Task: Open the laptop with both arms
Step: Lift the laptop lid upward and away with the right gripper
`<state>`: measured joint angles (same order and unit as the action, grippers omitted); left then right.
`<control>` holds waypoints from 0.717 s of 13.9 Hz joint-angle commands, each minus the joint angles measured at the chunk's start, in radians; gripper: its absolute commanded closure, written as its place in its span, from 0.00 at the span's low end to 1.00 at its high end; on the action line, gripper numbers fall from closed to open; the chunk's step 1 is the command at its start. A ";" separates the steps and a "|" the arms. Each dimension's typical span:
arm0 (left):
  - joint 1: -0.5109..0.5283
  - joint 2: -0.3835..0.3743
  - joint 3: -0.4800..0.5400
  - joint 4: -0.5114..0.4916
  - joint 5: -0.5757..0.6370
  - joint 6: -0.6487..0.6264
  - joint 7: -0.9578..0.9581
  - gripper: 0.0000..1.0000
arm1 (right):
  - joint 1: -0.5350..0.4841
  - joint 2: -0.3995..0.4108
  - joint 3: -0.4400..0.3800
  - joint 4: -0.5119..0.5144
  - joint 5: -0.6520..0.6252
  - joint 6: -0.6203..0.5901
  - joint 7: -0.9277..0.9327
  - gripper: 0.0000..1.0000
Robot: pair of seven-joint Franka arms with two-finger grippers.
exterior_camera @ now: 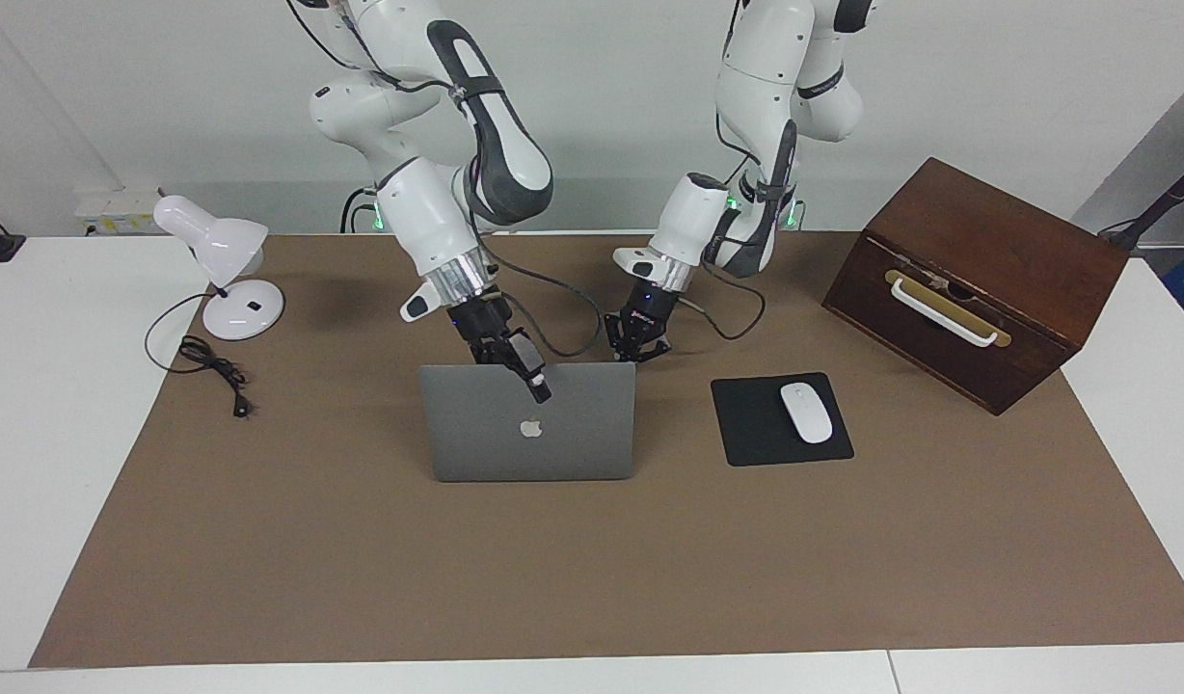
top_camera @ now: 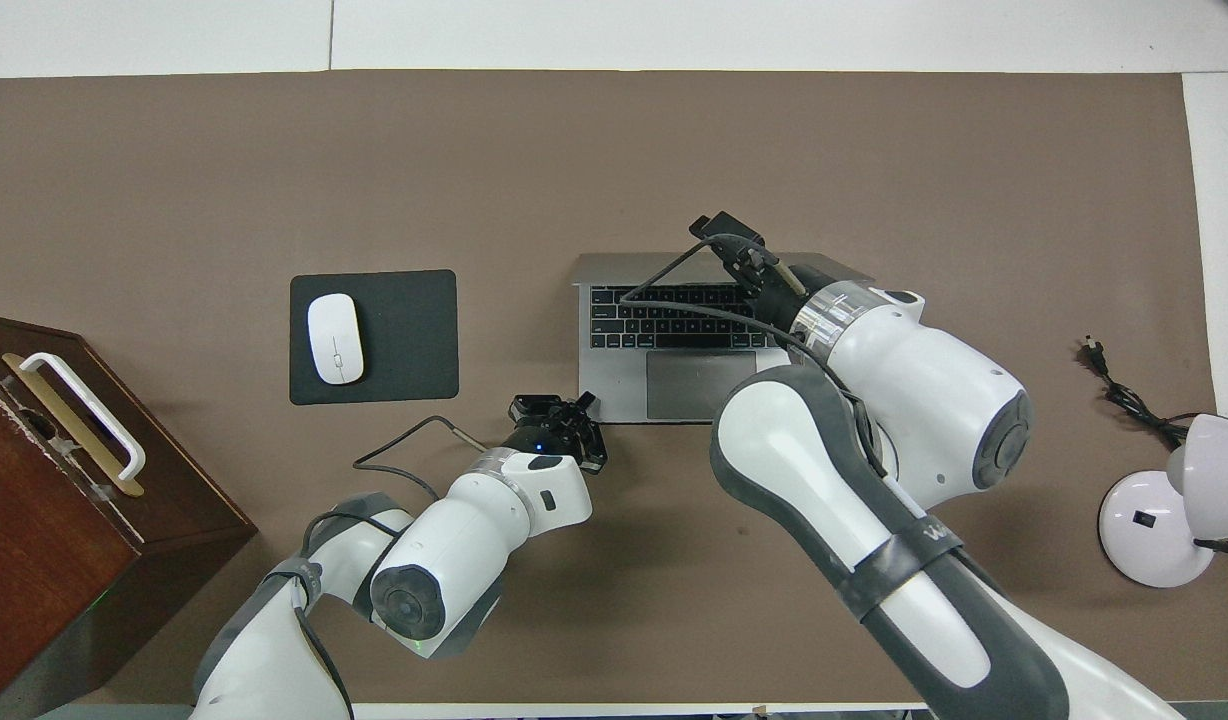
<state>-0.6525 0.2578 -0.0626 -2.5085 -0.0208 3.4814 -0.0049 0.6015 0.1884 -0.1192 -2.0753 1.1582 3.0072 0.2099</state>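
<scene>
Right gripper (exterior_camera: 537,384) is up at the top edge of the laptop (exterior_camera: 529,439) lid, about mid-width, fingertips draped over the edge onto the logo side. Can't tell whether its fingers are spread or pinching the lid; it looks like it hooks or pushes the edge.

Left gripper (exterior_camera: 636,349) has fingertips pressed together, nothing between them, down at the laptop base's corner nearest the robots, toward the left arm's end. Judging by the pose, it pins the base.

Laptop sits mid-mat, beside the mouse pad (top_camera: 374,336) with the white mouse (top_camera: 334,338) on it. Lid stands steeply raised; keys and trackpad are exposed in the overhead view.

Progress: mostly done, I'd say. Lid is well off the base, roughly near upright. Left: maybe tilt it to a full viewing angle, then release both grippers and back off.

Lamp (exterior_camera: 221,265) and wooden box (exterior_camera: 978,280) are well apart from the work.
</scene>
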 commanded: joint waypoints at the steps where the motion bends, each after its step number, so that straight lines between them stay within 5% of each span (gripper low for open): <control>1: -0.021 0.049 0.023 0.023 -0.011 0.018 0.023 1.00 | -0.023 0.078 0.001 0.099 0.032 0.018 -0.049 0.00; 10: -0.022 0.049 0.023 0.025 -0.011 0.018 0.023 1.00 | -0.081 0.169 0.001 0.331 0.026 0.012 -0.047 0.00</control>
<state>-0.6525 0.2578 -0.0626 -2.5085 -0.0208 3.4816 -0.0039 0.5477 0.3120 -0.1245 -1.8175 1.1582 3.0072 0.2025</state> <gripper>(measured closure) 0.991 0.000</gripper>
